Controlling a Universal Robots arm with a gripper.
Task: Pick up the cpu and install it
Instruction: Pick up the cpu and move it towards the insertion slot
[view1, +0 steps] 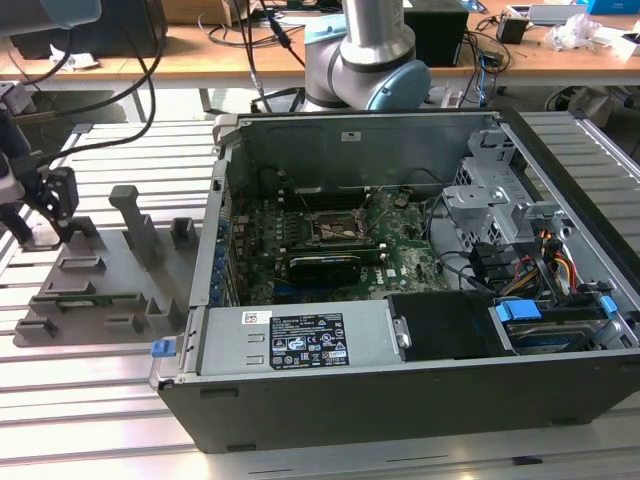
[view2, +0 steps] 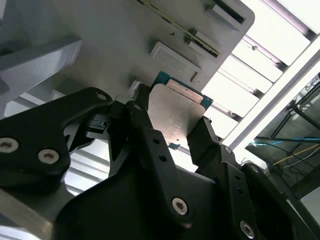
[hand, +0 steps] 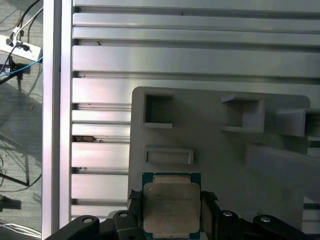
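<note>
Cpu (hand: 171, 207): near a corner of grey tray (hand: 220, 150), clenched between claw (hand: 171, 199) fingers. Pickup under way. Socket (view1: 338, 232) appears unfilled; installation outstanding.

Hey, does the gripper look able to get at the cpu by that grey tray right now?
Yes, it looks so. In both wrist views the gripper straddles the cpu, its fingers against two opposite edges, with nothing between them. The grey tray's raised blocks stand clear of it.
</note>
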